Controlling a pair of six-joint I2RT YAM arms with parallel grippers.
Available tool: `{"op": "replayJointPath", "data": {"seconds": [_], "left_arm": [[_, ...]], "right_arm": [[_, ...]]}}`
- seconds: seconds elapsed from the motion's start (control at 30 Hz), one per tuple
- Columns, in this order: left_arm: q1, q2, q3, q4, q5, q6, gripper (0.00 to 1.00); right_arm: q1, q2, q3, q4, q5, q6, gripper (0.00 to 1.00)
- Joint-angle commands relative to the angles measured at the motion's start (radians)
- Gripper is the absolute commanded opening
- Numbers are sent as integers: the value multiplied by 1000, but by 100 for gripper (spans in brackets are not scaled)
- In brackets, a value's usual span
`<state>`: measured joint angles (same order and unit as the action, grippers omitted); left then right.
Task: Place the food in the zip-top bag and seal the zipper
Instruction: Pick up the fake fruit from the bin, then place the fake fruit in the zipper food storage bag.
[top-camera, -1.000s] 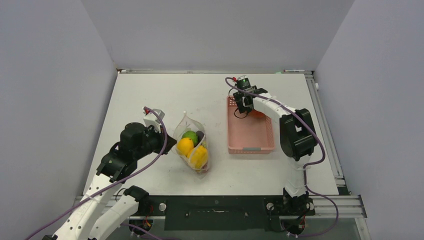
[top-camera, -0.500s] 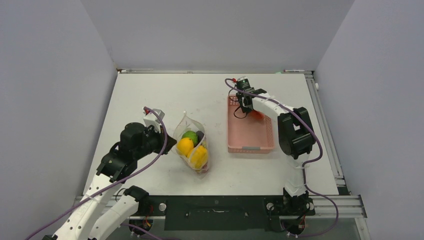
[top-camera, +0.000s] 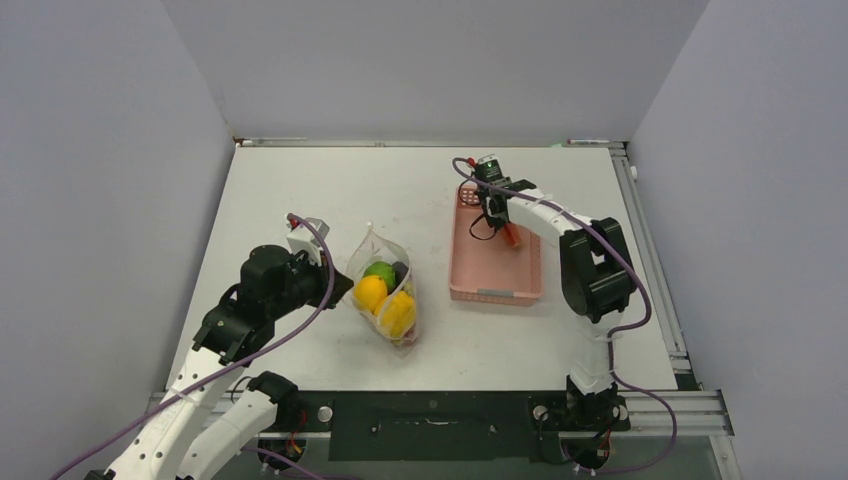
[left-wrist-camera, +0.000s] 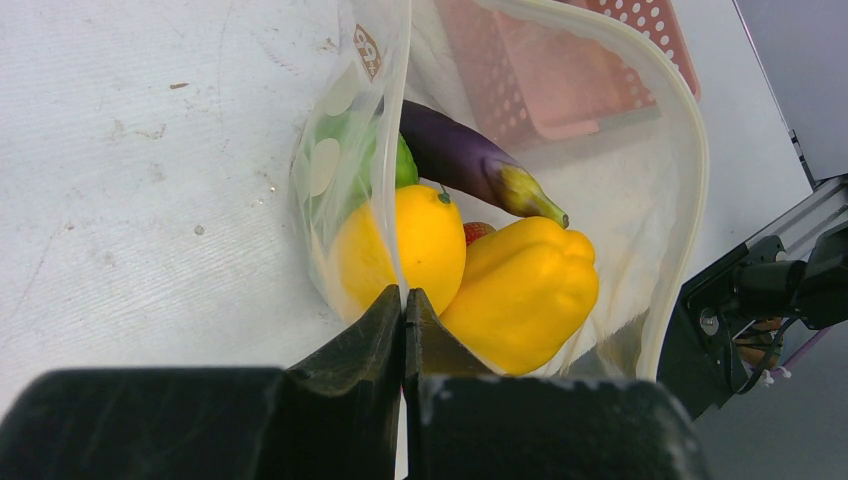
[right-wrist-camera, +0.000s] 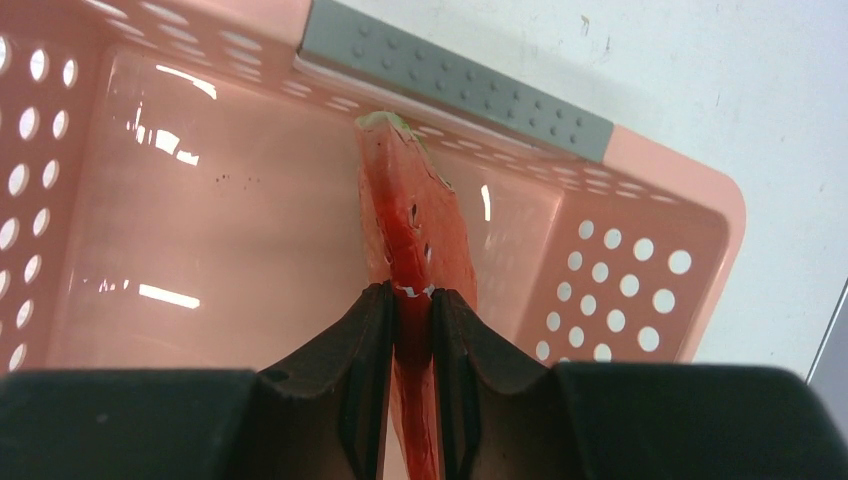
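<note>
Two grippers, both closed. My left gripper (left-wrist-camera: 404, 296) pinches the edge of the bag (left-wrist-camera: 655, 210); my right gripper (right-wrist-camera: 410, 293) grips a red slice (right-wrist-camera: 410, 225) over the basket (right-wrist-camera: 200, 230).

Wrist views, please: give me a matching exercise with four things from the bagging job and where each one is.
Things:
1. eggplant
2. watermelon slice
3. zip-top bag rim
4. pink basket

Places:
A. pinched by the left end effector
B. inside the zip-top bag
C. clamped in the right end effector
D. beneath the right end effector

Pairs: 1-B, 2-C, 3-A, 4-D.
</note>
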<state>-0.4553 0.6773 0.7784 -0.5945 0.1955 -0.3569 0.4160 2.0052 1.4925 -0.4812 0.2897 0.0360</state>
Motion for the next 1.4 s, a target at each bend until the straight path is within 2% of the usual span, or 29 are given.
{"op": "replayJointPath", "data": {"seconds": [0.0, 0.4, 0.7, 1.0, 1.37], "left_arm": [[7, -5, -1, 27, 8, 10, 0], [7, -4, -1, 27, 8, 10, 0], [7, -6, -2, 26, 8, 9, 0], [7, -7, -2, 27, 8, 8, 0], [7, -6, -3, 27, 7, 7, 0]], "right_arm": [[20, -119, -20, -23, 6, 38, 5], [173, -319, 30, -91, 54, 97, 5], [291, -476, 60, -85, 3, 152, 5], [463, -593, 75, -22, -22, 170, 5], [645, -692, 0, 160, -24, 199, 5]]}}
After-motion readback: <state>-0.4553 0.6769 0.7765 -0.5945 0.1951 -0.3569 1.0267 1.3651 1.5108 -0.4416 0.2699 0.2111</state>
